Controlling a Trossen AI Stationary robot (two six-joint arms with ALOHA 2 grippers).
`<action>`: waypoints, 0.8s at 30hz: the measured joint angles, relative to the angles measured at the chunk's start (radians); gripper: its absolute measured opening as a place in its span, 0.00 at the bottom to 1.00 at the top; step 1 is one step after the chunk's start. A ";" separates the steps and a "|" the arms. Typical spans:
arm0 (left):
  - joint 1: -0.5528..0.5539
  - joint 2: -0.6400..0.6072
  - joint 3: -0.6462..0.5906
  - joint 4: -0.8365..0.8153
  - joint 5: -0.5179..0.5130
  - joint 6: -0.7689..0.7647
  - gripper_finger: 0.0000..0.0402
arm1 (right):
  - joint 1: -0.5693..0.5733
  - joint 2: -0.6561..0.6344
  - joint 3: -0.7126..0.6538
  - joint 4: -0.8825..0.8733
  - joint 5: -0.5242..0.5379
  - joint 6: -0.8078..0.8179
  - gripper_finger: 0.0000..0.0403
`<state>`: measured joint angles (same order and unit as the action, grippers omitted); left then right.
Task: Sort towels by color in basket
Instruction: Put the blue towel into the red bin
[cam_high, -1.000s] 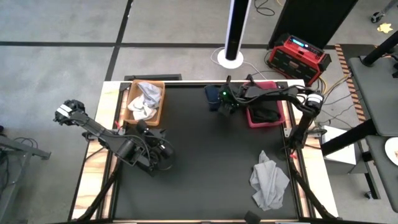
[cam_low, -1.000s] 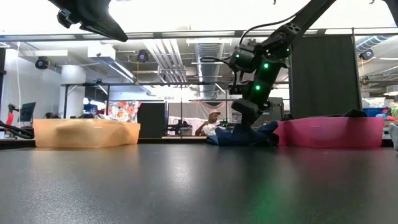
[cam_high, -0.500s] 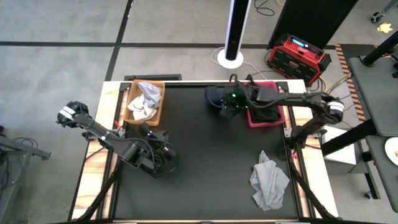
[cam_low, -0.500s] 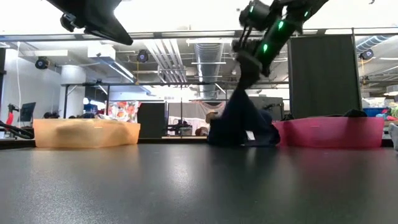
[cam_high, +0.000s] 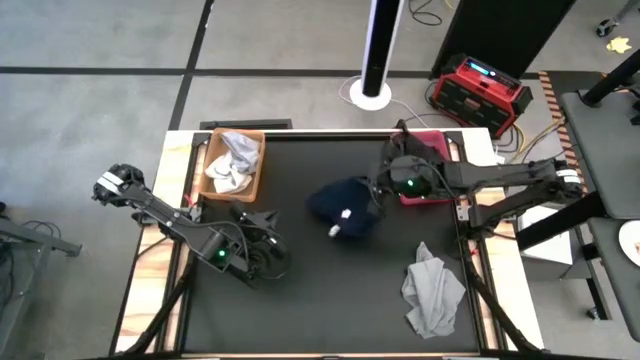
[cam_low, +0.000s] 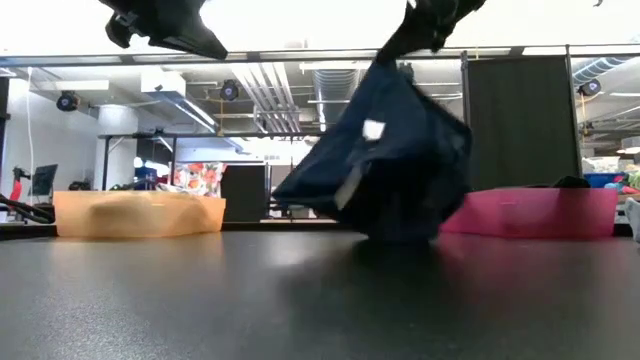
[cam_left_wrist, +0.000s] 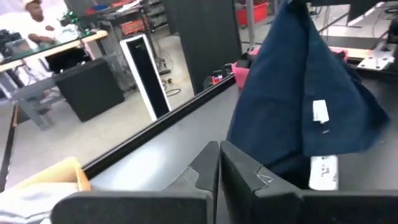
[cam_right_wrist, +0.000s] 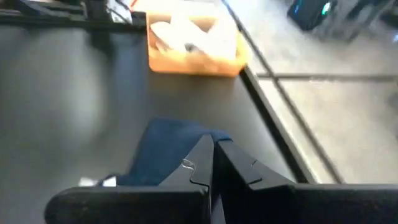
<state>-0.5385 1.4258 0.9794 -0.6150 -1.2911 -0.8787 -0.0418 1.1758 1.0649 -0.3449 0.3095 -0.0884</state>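
Observation:
A navy towel (cam_high: 345, 212) hangs over the table's middle from my right gripper (cam_high: 380, 193), which is shut on it. In the low view the towel (cam_low: 395, 150) drapes wide with a white label showing. Whether its lower end touches the table, I cannot tell. My left gripper (cam_left_wrist: 219, 163) is shut and holds nothing. It is raised over the table's left half (cam_high: 265, 215), pointing toward the navy towel (cam_left_wrist: 298, 99). A grey towel (cam_high: 432, 290) lies crumpled on the table at the near right. My right gripper pinches a gathered part of the navy towel's top (cam_right_wrist: 186, 146) between its two fingers. The fingers slant down, coming from the table's right side. The cloth hangs slack below the fingers, spreading out toward the left.
An orange basket (cam_high: 235, 165) with white towels stands at the far left. A pink basket (cam_high: 430, 178) with dark cloth stands at the far right, just behind my right gripper. Bare black tabletop lies between the arms and along the near edge.
My right gripper has risen and swung from the far edge beside the pink basket toward the table's middle. The navy towel, which lay in a heap at the far edge, has come up with it and now hangs spread below the fingers.

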 joint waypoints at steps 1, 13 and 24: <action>0.000 0.000 0.000 0.022 0.008 0.026 0.00 | 0.019 -0.009 0.000 0.007 0.019 -0.010 0.02; 0.010 0.000 0.000 0.358 0.210 0.445 0.14 | 0.152 -0.060 0.004 0.105 0.033 -0.116 0.02; 0.089 0.017 0.000 0.419 0.403 0.510 0.46 | 0.210 -0.109 0.005 0.164 0.032 -0.122 0.02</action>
<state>-0.4497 1.4424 0.9798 -0.1958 -0.8881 -0.3684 0.1683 1.0668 1.0695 -0.1813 0.3412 -0.2101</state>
